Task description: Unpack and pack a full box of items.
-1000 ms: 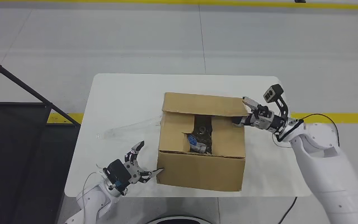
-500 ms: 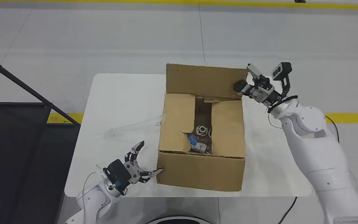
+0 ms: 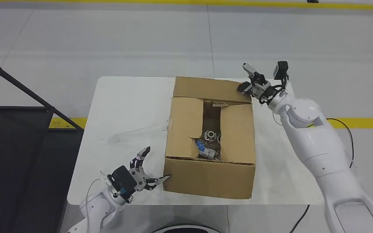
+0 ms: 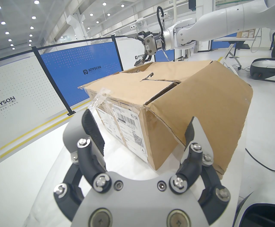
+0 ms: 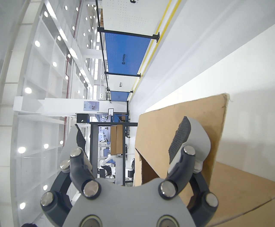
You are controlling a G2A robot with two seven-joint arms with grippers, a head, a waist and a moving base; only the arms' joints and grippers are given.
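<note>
So the box [image 3: 210,166], centre of the bench [image 3: 128,110], is barely opened, only its 12 o'clock and 6 o'clock flaps folded back, items [image 3: 207,145] not yet unpacked, and the left hand [image 3: 156,164] and right hand [image 3: 243,77] are held wide open, empty.

- A white table [image 3: 128,110] with rounded corners stands on a pale grey floor [image 3: 116,35].
- Yellow lines [image 3: 70,123] run across the floor.
- Blue panels [image 4: 86,62] and white perforated panels [image 4: 21,86] on black posts [image 4: 51,81] fence the area.
- Round ceiling lights [image 4: 34,2] shine in rows under a high white roof.
- A dark panel [image 3: 29,163] lies beside the table.
</note>
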